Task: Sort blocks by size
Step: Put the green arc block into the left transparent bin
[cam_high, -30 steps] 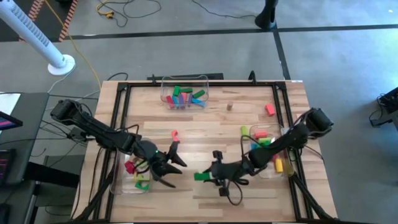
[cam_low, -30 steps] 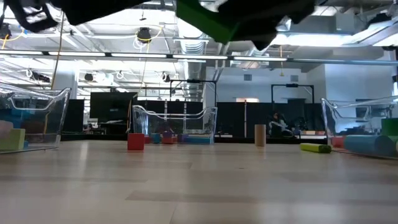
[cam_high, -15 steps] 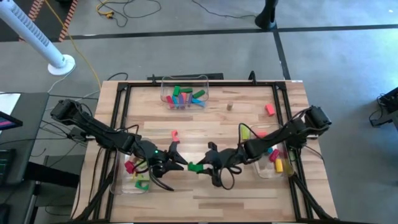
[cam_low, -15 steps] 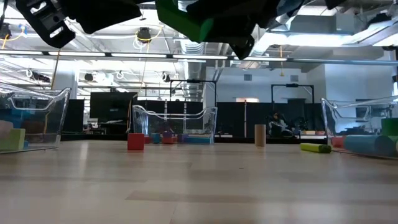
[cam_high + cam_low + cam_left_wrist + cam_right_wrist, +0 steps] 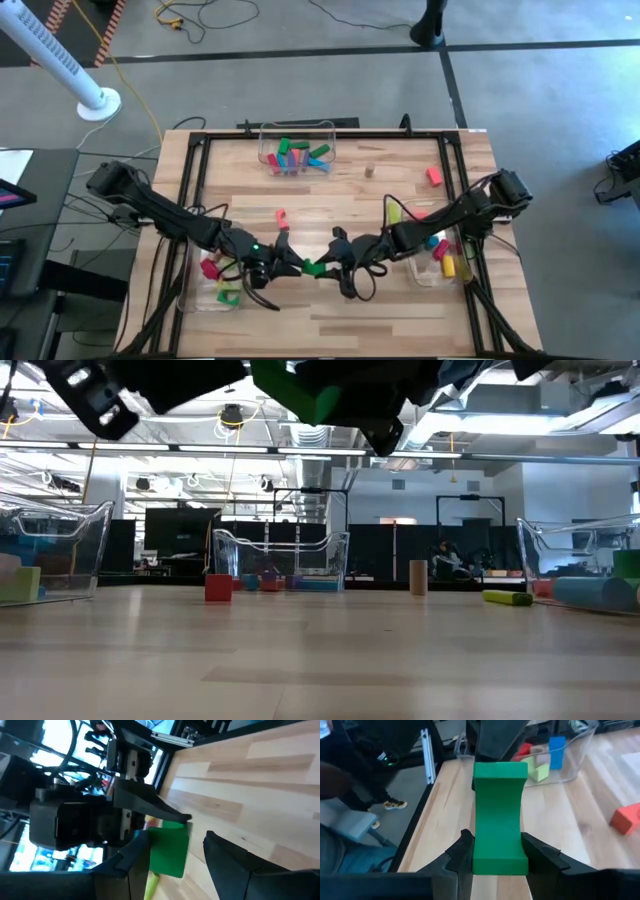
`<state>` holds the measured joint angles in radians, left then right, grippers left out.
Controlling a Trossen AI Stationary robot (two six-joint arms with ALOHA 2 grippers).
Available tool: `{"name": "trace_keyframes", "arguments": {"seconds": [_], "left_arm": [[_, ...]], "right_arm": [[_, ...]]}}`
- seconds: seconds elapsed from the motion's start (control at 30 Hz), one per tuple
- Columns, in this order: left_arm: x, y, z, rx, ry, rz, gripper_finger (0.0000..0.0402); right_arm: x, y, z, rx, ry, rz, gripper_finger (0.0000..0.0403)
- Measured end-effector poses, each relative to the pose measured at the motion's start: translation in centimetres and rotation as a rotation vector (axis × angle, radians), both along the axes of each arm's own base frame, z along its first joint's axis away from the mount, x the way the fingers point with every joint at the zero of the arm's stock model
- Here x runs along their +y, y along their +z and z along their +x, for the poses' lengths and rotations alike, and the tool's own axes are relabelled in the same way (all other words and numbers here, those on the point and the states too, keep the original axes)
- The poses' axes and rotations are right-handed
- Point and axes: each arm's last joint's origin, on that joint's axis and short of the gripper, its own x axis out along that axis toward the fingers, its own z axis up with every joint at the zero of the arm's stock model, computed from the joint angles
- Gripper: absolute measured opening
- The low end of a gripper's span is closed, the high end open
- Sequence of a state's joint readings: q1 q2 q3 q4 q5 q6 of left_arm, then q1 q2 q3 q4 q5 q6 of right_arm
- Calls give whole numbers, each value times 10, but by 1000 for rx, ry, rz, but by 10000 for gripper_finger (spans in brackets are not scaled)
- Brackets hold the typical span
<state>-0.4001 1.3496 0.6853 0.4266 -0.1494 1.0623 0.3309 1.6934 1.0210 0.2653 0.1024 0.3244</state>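
High view: right gripper (image 5: 322,266) grasps a green arch-shaped block (image 5: 313,268) above mid-worktop (image 5: 330,200); left gripper (image 5: 290,266) meets it.

Left wrist view: left fingers spread, straddling the block's end, not clamped.

Right wrist view: block (image 5: 499,820) pinched at its near end.

Judgement: handover under way; next, left clamps, right lets go. Bare boards below; clear plastic bin (image 5: 215,290) near the left arm.

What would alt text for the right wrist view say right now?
A green block with waisted sides is pinched upright in the right end effector, held over the wooden table. The left end effector meets its far end. Behind sit a clear bin of blocks and a loose red block.
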Motion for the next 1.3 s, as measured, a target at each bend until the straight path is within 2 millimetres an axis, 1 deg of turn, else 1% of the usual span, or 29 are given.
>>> {"name": "trace_keyframes", "arguments": {"seconds": [0.1, 0.23, 0.33, 0.53, 0.7, 0.93, 1.17, 1.3], "left_arm": [[-3, -7, 8, -33, 32, 27, 176], [-4, -8, 14, -87, 52, 7, 176], [-4, -8, 14, -86, 52, 3, 176], [-5, -10, 13, -63, 88, -40, 176], [-9, -12, 11, -40, 89, -32, 176], [-9, -16, 10, -6, 90, -30, 176], [-10, -12, 12, 13, 101, -78, 176], [-12, -8, 15, 72, 96, -93, 176]], "right_arm": [[0, -2, 0, 13, 3, -3, 166], [-1, -2, 0, 16, -1, 4, 166], [0, -2, 0, 21, -1, 2, 166], [1, -3, -1, 35, -4, 13, 166], [1, -6, -3, 79, -6, 41, 166], [0, -7, -3, 106, 24, 92, 166], [-3, -7, -2, 125, 28, 119, 166], [-3, -9, -2, 132, 28, 123, 166]]}}
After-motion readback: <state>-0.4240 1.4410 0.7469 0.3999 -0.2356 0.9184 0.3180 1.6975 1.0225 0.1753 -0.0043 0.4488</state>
